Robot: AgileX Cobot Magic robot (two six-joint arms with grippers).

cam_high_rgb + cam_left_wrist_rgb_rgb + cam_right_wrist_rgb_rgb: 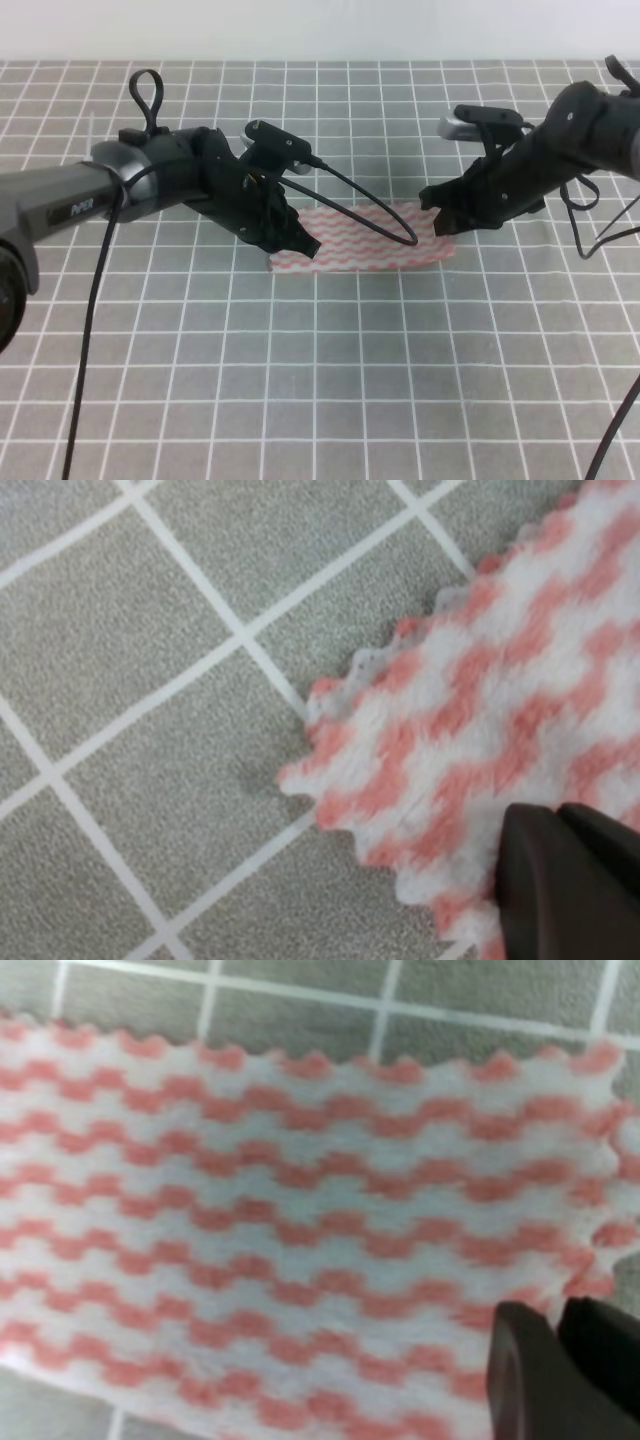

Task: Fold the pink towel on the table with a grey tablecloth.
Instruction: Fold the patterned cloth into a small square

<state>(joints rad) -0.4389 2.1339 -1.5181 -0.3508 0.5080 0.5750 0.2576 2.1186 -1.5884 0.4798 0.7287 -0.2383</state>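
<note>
Left gripper (pixel 300 240) sits low at the 9 o'clock end of the pink towel (pixel 375 240); jaw state cannot be determined. Right gripper (pixel 440 222) sits at the 3 o'clock end; its dark fingertips (pixel 560 1370) appear nearly together over the towel edge, grip unconfirmed. Towel lies flat, centred on the table with a grey tablecloth (pixel 320 380).

Robot test bench, grey grid-printed tablecloth (pixel 330 380) covering the table, plain white wall (pixel 320 28) at the far edge
</note>
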